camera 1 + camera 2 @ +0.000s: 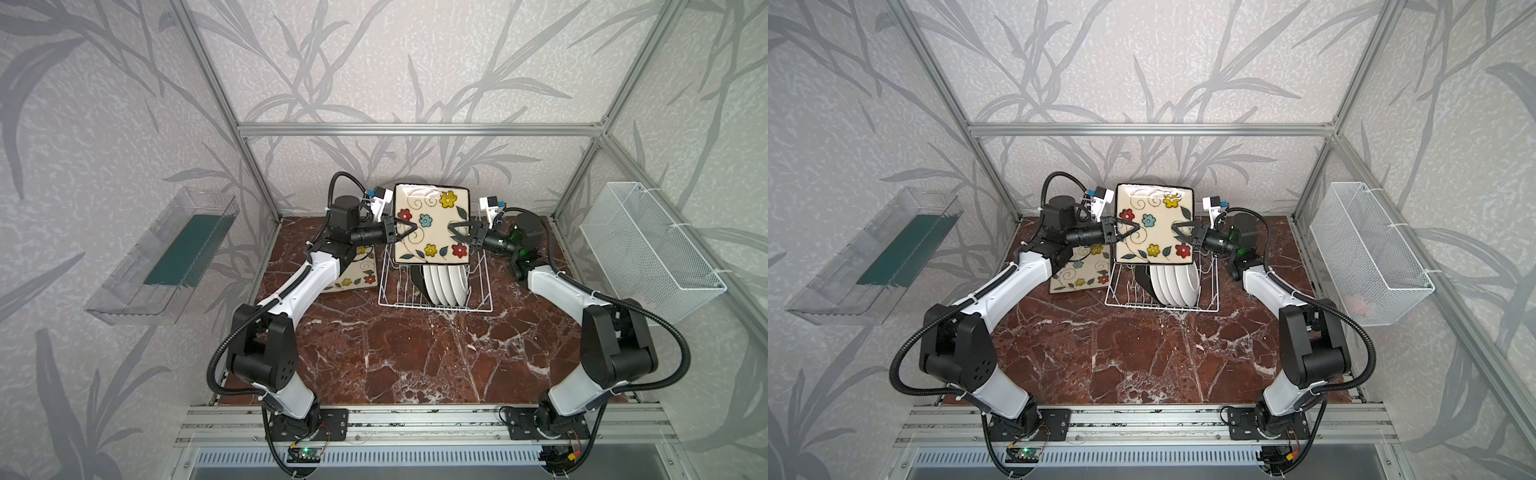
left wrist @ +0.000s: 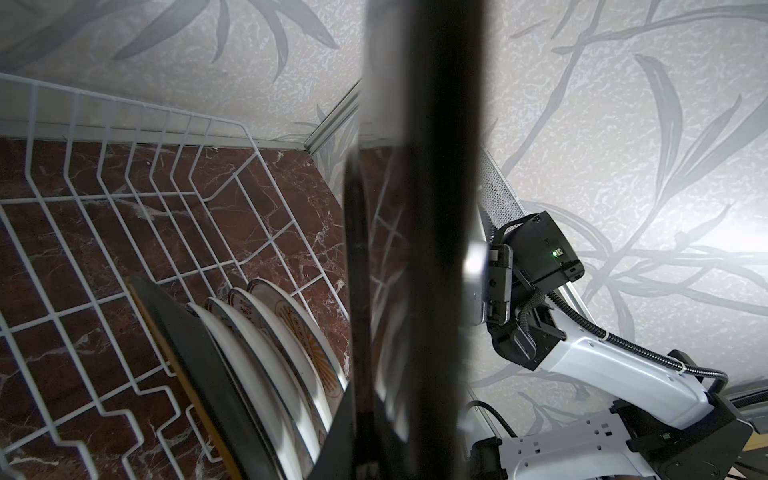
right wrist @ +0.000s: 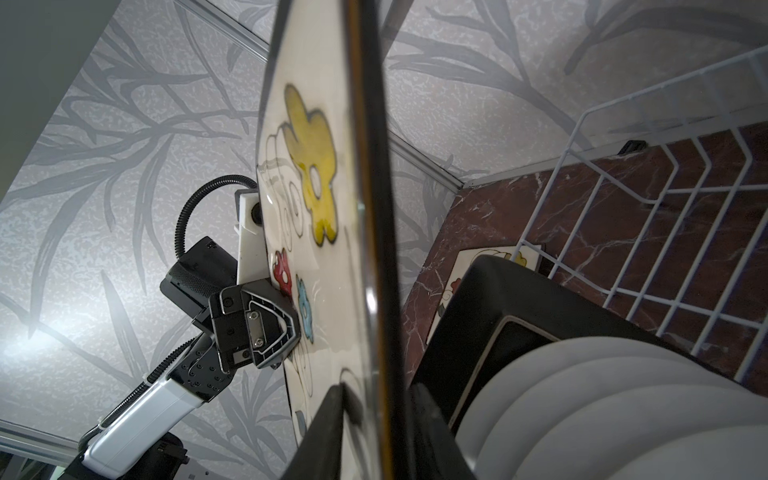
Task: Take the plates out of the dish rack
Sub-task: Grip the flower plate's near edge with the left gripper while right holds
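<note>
While the left gripper (image 1: 405,231) clamps one side edge and the right gripper is part open around the other, the cream, flower-painted, black-rimmed square plate (image 1: 432,224) hangs above the dish rack (image 1: 399,306); round white plates (image 1: 446,284) stand beneath its lower edge, bare marble table (image 1: 395,357) lies in front

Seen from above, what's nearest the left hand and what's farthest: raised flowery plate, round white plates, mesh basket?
1. Raised flowery plate: gripped by the left hand.
2. Round white plates: below, in the rack.
3. Mesh basket: on the right wall.
</note>
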Motion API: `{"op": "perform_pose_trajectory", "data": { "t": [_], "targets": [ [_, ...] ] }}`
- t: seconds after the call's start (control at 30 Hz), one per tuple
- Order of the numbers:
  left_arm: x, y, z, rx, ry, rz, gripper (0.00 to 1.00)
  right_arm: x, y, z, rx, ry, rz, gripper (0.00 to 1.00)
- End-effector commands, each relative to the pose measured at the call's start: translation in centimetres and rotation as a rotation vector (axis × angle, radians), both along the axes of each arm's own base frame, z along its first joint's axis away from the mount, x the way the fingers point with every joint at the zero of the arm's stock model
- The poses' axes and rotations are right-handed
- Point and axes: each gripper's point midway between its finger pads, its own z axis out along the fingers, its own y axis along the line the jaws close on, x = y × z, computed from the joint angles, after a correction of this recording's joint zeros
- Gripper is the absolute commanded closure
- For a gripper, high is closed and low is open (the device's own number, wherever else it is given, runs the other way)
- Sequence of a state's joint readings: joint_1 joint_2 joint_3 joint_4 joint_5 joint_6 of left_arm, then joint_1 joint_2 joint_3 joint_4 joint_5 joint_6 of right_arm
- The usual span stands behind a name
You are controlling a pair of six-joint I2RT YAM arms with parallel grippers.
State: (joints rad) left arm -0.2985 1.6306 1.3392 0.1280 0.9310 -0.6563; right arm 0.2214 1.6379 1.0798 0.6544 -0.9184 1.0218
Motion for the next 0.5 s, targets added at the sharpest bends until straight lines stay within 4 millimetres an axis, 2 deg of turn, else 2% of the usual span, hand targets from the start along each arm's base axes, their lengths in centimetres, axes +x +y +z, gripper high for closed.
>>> {"op": "perform_pose_trajectory", "data": {
  "t": [0.0, 0.07, 0.23, 0.47],
  "targets": [
    [1.0, 0.8, 3.3, 0.001, -0.143, 0.093, 1.00, -1.5, 0.9, 5.4, 0.051, -0.152, 0.065, 0.71],
    [1.0, 1.0, 3.5, -0.002, -0.143, 0.106, 1.00, -1.5, 0.9, 5.4, 0.050, -0.155, 0.065, 0.60],
    [1.1, 1.2, 4.3, -0.049, -0.131, 0.133, 1.00, -1.4, 1.0, 4.9, 0.039, -0.117, 0.066, 0.51],
    [1.7, 1.7, 5.1, -0.077, -0.117, 0.170, 1.00, -1.8, 0.9, 4.8, -0.017, -0.088, 0.076, 0.20]
  ]
}}
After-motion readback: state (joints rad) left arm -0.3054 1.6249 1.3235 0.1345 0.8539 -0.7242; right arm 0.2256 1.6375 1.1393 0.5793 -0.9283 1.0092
